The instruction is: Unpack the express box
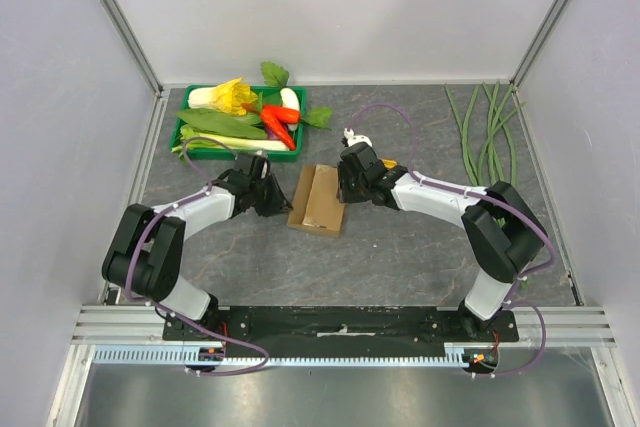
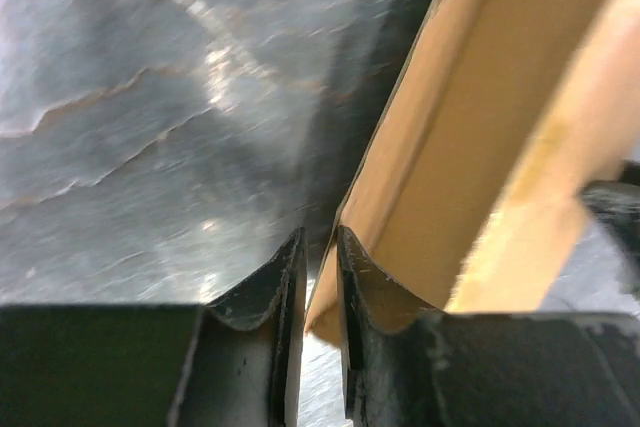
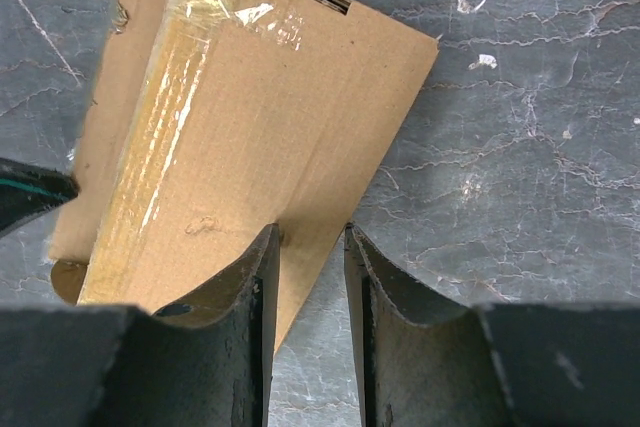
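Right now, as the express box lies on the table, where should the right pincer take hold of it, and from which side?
Take the express box by the edge nearest the right arm, coming from that side, where the right pincer hovers. This side is a closed edge of the box's body; the taped middle ridge looks too broad for the jaws.

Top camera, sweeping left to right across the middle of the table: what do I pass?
Left gripper → express box → right gripper → long green beans. The green vegetable tray behind spans the first two, so it is left out.
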You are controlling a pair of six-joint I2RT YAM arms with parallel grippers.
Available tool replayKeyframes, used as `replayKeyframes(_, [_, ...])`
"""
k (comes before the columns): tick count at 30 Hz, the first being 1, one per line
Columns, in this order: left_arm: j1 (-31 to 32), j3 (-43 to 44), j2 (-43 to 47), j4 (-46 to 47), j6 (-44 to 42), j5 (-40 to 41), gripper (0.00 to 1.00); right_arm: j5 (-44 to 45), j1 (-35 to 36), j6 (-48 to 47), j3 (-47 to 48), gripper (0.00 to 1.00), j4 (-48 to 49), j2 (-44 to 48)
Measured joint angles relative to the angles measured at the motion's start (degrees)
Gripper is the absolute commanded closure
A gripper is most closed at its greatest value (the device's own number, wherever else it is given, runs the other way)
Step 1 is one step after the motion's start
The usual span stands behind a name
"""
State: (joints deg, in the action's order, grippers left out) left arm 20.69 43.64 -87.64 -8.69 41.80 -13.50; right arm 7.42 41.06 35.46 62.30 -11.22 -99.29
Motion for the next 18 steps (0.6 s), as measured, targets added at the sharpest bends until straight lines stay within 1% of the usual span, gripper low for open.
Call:
replayKeyframes(4, [-0.2,-1.0,-1.0,-4.9,-1.0,4.0,0.76,0.2,0.0,0.0,0.1,0.63,-0.3,-0.1])
replayKeyframes(6, [-0.3,-1.0,-1.0,-5.1,-1.2,3.9,0.73,0.2,0.0,0.0,0.1,0.63,-0.4,-0.1])
replayKeyframes(9, [-0.3,-1.0,-1.0,-4.9,-1.6,3.4,0.65,0.1,0.0,-0.1,0.3,0.63,-0.6,-0.1])
replayKeyframes(10, [-0.3,-1.0,-0.9,-4.8,-1.7,3.2,0.61,0.2,0.0,-0.1,0.4,0.63,-0.7,-0.1])
replayKeyframes(12, [-0.3,-1.0,-0.7,-4.7,-1.9,2.7,0.57,0.2,0.0,-0.1,0.4,0.63,-0.8,-0.1])
replayKeyframes(13, [-0.3,-1.0,-0.4,-4.7,-2.1,2.7,0.51,0.2,0.0,-0.1,0.5,0.63,-0.8,-0.1])
replayKeyframes(16, [-0.3,-1.0,0.2,-4.9,-2.4,2.7,0.45,0.2,0.0,-0.2,0.5,0.62,-0.9,-0.1])
replayKeyframes(18, [-0.3,-1.0,0.6,-4.8,-2.7,2.9,0.43,0.2,0.0,-0.3,0.5,0.61,-1.0,-0.1])
